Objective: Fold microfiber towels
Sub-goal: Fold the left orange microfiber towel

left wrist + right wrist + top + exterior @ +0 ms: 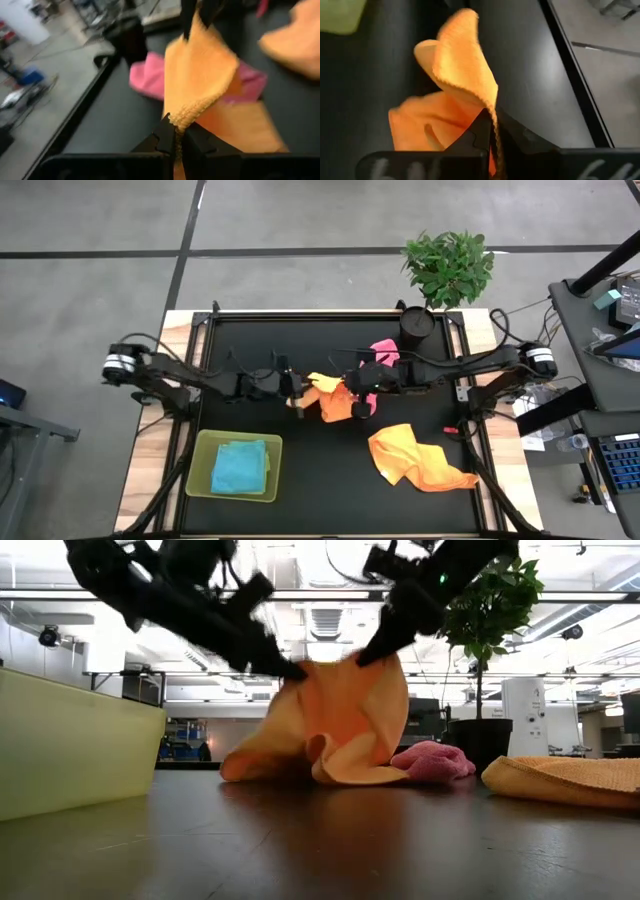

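High view: both claws (shut) on orange towel (334, 398)

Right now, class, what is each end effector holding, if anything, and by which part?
Both hold the same orange towel: the left end effector pinches one edge, the right end effector pinches another, lifting it between them.

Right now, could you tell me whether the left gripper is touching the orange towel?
Touching: in the left wrist view the left gripper is shut on the orange towel's edge.
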